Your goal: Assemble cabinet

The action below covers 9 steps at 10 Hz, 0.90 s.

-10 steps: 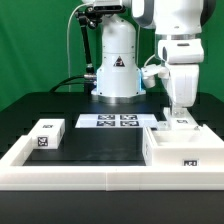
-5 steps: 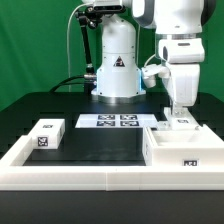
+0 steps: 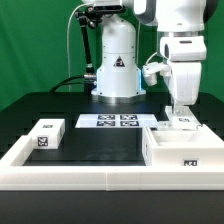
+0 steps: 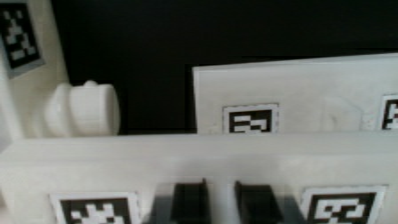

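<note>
Lying just below the hand (image 3: 179,116), cabinet shell (image 3: 190,155), fingers (image 4: 183,204) together.

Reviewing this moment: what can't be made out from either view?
- Exterior view: tips of the hand blend into white parts at the large white boxy plastic cabinet shell; any grip is unclear.
- Wrist view: blurred; black-and-white square tags unreadable, some cut off by edges.
- Exterior view: tag on the small white drawer block too small to read.
</note>
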Available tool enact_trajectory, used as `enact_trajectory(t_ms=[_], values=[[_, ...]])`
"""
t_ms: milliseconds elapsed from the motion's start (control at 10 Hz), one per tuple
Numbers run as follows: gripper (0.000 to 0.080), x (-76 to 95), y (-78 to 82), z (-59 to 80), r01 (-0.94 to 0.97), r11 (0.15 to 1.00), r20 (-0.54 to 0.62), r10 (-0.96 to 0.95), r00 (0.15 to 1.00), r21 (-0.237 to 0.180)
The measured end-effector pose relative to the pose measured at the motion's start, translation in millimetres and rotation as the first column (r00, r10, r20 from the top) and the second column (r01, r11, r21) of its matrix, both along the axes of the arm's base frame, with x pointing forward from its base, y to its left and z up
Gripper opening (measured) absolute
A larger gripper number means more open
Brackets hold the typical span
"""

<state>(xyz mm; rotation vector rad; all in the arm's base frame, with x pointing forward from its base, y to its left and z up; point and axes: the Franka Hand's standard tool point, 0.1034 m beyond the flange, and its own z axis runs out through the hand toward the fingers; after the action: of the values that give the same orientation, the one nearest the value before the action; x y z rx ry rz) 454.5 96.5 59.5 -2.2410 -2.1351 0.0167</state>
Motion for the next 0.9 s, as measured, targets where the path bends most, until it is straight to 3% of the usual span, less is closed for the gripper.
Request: enact_trajectory(t_ms=[400, 900], values=[[0.0070, 4.3, -0.5, -1.1, 0.004, 1.000, 0.001, -0.004, 1.000, 0.002], [0.0071, 22.7, 0.3, -4.1, 0.002, 1.000, 0.018, -0.002, 1.000, 0.016]])
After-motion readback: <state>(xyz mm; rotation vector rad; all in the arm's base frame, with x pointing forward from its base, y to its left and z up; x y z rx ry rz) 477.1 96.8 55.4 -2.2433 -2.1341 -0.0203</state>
